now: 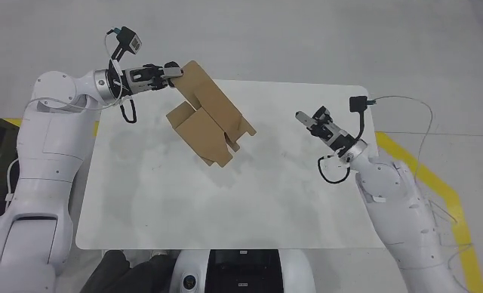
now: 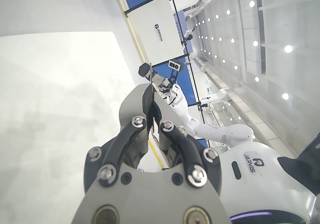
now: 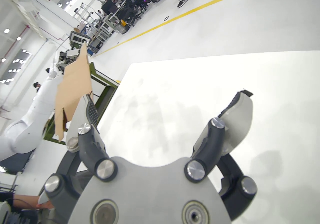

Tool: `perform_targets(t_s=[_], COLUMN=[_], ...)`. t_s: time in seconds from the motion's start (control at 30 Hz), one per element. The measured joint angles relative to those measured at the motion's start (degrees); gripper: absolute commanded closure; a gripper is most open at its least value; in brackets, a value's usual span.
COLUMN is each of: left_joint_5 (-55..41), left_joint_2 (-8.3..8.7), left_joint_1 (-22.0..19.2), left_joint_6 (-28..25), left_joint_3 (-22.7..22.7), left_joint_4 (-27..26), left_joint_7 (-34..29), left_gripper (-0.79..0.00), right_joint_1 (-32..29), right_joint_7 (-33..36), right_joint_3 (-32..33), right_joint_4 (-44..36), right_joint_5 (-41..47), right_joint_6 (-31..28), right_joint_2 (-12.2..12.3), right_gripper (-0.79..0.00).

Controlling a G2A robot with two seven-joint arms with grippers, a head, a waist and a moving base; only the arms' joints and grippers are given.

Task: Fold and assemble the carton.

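A brown cardboard carton (image 1: 210, 122), partly unfolded with flaps hanging, is held up above the white table's (image 1: 226, 210) far left part. My left gripper (image 1: 175, 72) is shut on the carton's top edge; in the left wrist view that edge (image 2: 151, 77) shows as a thin dark strip pinched between the fingers (image 2: 136, 100). My right gripper (image 1: 308, 119) stands open above the table's right side, well apart from the carton, with nothing between its fingers (image 3: 243, 105). From the right wrist view the carton (image 3: 73, 87) shows at the left, beside the left finger.
The table's edge and rounded far right corner (image 1: 361, 90) lie close to the right gripper. A yellow floor line (image 1: 419, 165) runs past the table on the right. Bare table surface spreads below the carton toward the near edge.
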Motion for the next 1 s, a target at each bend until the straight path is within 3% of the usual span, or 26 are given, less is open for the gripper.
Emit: perform_targets(t_s=[0.33,0.57,1.0], left_joint_5=[0.0,0.0,0.0], left_joint_2=[0.0,0.0,0.0], left_joint_1=[0.0,0.0,0.0], left_joint_6=[0.0,0.0,0.0], left_joint_3=[0.0,0.0,0.0], left_joint_4=[0.0,0.0,0.0], left_joint_7=[0.0,0.0,0.0], left_gripper=[0.0,0.0,0.0], right_joint_1=[0.3,1.8,1.9], right_joint_7=[13.5,19.2,19.6], right_joint_3=[-6.1,-12.0,-12.3], right_joint_4=[0.4,1.6,1.7], right_joint_5=[24.3,33.7,34.9], right_joint_6=[0.4,0.3,0.1], right_joint_2=[-1.1,-2.3,-2.4], right_gripper=[-0.785,-0.785,-0.785])
